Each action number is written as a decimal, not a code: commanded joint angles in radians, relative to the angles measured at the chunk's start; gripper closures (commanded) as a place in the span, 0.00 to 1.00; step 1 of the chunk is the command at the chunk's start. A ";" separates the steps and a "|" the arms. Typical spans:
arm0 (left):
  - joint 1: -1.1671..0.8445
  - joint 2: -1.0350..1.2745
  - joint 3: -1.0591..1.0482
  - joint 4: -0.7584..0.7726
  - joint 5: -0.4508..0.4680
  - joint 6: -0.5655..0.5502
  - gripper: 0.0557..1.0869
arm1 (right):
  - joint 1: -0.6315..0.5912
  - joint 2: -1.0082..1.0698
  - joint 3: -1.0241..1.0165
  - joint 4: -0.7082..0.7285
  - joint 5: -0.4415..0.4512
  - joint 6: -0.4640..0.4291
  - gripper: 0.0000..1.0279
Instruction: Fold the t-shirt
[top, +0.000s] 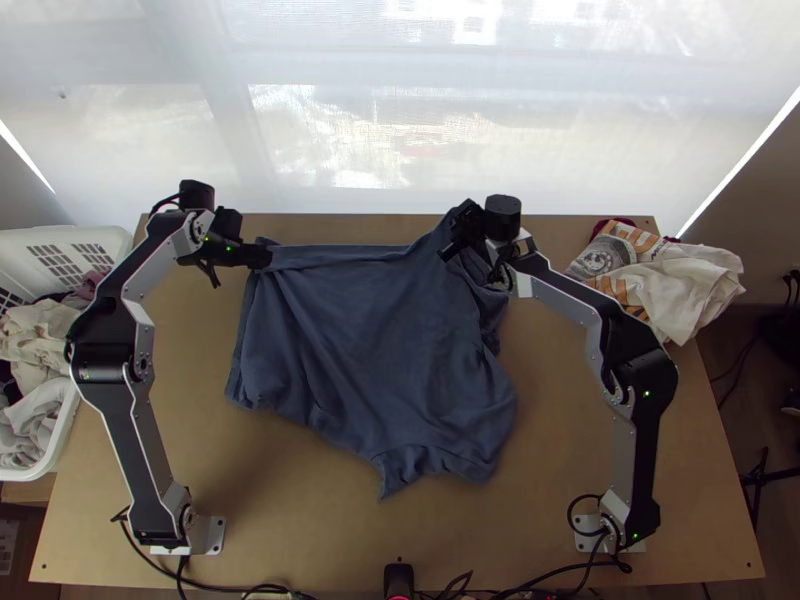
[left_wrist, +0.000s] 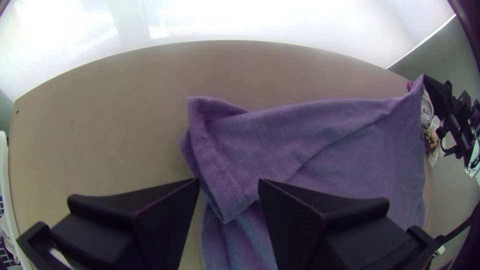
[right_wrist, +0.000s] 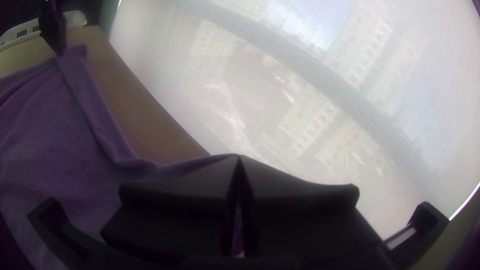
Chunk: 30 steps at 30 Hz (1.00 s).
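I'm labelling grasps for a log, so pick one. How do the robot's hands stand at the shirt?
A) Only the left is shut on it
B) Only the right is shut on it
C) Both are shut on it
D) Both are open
B: the right hand is closed with the shirt drawn up to its fingertips, while the left hand's fingers stand apart.

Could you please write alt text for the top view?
A rumpled blue t-shirt lies partly spread on a wooden table, its far right corner pinched by the right gripper, the open left gripper near its far left corner. A laundry basket stands left.
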 joint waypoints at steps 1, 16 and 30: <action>-0.026 0.009 0.016 -0.046 -0.002 0.001 0.47 | 0.004 -0.015 -0.018 0.000 0.000 -0.004 0.97; -0.029 0.029 0.051 -0.043 -0.017 0.016 0.97 | 0.003 -0.039 -0.035 0.000 0.000 -0.019 0.97; 0.002 -0.008 0.175 -0.035 -0.016 0.004 0.97 | 0.003 -0.072 -0.017 -0.034 0.002 -0.036 0.97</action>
